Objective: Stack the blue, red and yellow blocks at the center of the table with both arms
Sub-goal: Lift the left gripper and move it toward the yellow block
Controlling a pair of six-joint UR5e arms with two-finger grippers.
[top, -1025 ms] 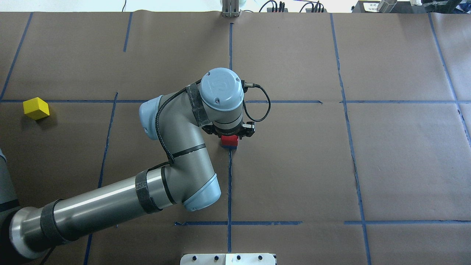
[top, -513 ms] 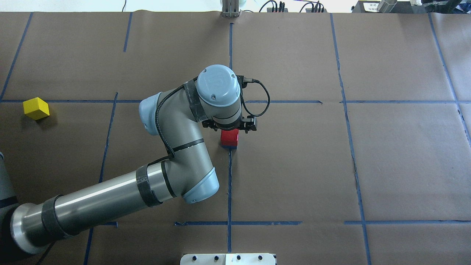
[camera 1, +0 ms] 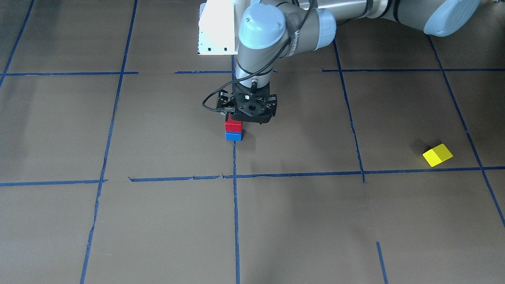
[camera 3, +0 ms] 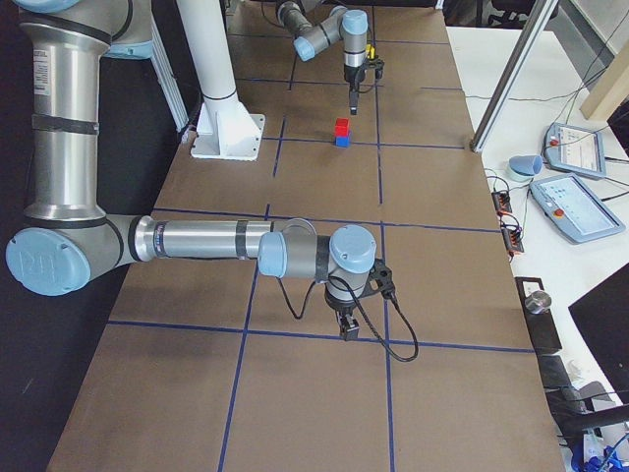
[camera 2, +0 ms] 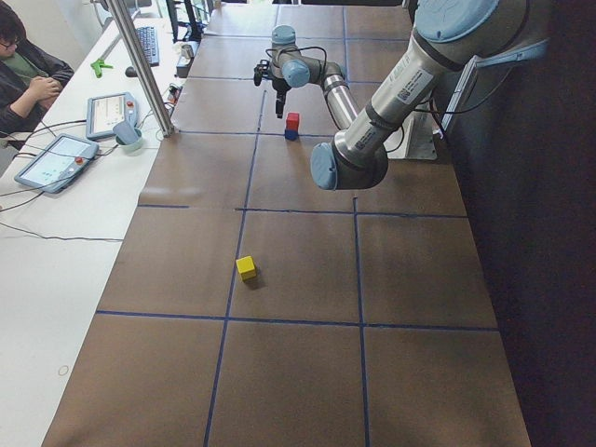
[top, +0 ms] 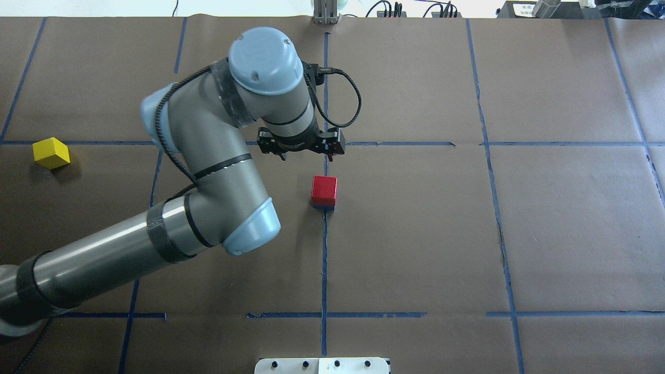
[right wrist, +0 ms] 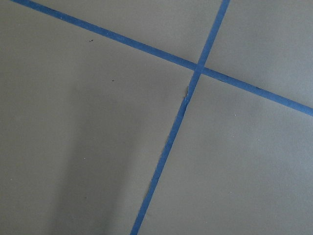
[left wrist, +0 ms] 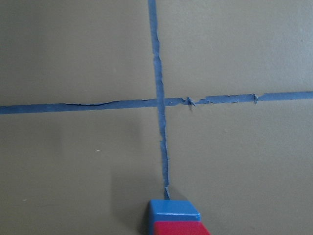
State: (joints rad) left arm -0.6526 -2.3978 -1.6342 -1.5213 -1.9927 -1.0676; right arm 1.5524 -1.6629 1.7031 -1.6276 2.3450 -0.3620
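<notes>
- Red block, one: sits on blue block, one, at worktop centre, bare paper all round.
- Yellow block, one: alone near the left edge.
- Left gripper: hangs above the stack, far-edge side, jaws apart, empty.
- Right gripper: toward the right edge; spread cannot be told.
</notes>
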